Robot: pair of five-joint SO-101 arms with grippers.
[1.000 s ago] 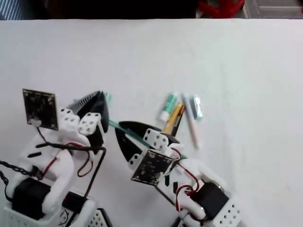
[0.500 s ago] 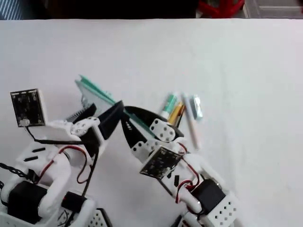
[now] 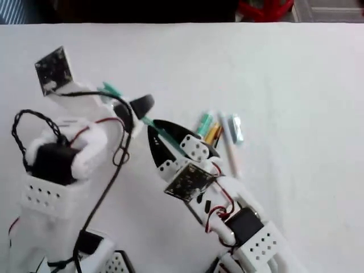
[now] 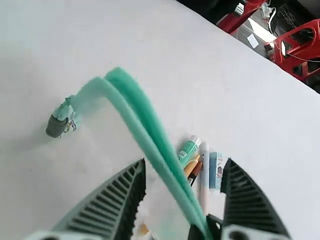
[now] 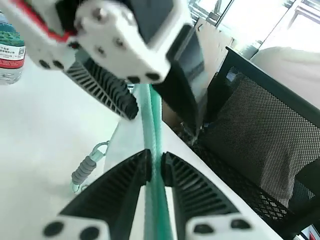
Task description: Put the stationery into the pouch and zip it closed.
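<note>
Where the two arms meet left of the table's (image 3: 273, 85) middle, the pouch (image 3: 159, 129) is held with its green zip edge uppermost and raised above the surface; whether its lower part touches the table cannot be told.

Right gripper (image 5: 155, 159): fingers pressed together on the green edge, which runs on from between them toward the other arm.

Left gripper (image 4: 184, 167): fingers spread wide, one on each side of the same edge, neither seen to press on it. In the high view it sits just beside the right gripper, farther along the edge.

Zip pull (image 4: 60, 122): grey, hanging from the bent free end of the edge, beyond the left gripper. The edge shows as two green strips lying side by side; whether the zip is done up cannot be told.

Stationery (image 3: 219, 133): several pens and tubes lying side by side in a loose bundle on the table, outside the pouch, just beside the right gripper on the side away from the left arm.

Background: red chairs (image 4: 295, 45) beyond the table's far edge; a bottle (image 5: 10, 50) and a black mesh chair (image 5: 260, 120) in the right wrist view
</note>
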